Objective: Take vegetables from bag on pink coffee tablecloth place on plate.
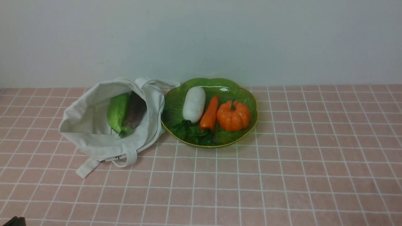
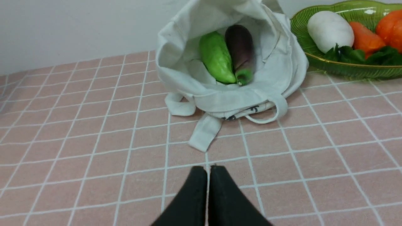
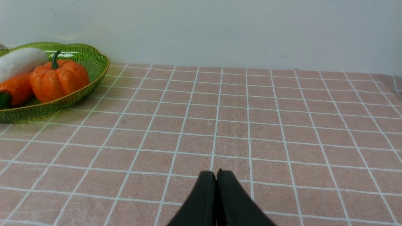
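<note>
Plate [image 1: 207, 146] already well stocked: white radish [image 1: 194, 105], orange carrot [image 1: 209, 116] and pumpkin [image 1: 234, 116] all resting inside its rim, with dark leaves [image 1: 194, 135] spread at the near side. Carrot between radish and pumpkin, stem of pumpkin pointing up. By the look of it, more than half done, with three vegetables on the plate and two in view to go.

Left to move: green squash [image 1: 117, 111] and dark eggplant [image 1: 135, 108], side by side and touching inside the cloth bag [image 1: 103, 147], stem ends toward the open mouth. Bag lying on its side on the pink tablecloth [image 1: 282, 188], just to the left of the plate, mouth facing the robot. Anything deeper in the folds, impossible to tell.

Left gripper [image 2: 209, 171] with fingers brought together, nothing between them, well apart from the bag. Right gripper [image 3: 216, 175] likewise with fingertips together and empty, over the near part of the cloth.

Next, probably a reach with the left arm, fingers spread before entering the bag. Worth watching for a snagged fold or strap, and for crowding on the plate, with most of the bare room toward the far side.
</note>
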Tool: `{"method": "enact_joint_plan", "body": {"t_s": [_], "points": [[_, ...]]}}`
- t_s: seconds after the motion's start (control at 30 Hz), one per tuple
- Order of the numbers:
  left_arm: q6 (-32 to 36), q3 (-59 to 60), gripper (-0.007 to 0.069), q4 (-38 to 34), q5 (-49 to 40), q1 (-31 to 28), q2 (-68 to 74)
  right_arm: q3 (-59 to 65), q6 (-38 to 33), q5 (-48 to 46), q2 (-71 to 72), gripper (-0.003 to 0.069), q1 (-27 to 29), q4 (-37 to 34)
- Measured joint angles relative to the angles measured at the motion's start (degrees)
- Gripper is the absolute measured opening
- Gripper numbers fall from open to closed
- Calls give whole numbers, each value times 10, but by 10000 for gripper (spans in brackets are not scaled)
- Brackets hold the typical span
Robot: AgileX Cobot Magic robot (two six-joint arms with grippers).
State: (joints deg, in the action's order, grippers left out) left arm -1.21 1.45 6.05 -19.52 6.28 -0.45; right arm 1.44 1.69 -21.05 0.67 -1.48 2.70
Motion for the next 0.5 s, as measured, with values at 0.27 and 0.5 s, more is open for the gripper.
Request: {"method": "enact_joint_plan", "body": {"t_s": [0.27,0.5], "points": [[-2,2,-4,4,-13,-12,-1,0,0,0,0,-15,0,0],[-4,2,-4,4,-23,-81,-1,0,0,0,0,-15,0,0]]}}
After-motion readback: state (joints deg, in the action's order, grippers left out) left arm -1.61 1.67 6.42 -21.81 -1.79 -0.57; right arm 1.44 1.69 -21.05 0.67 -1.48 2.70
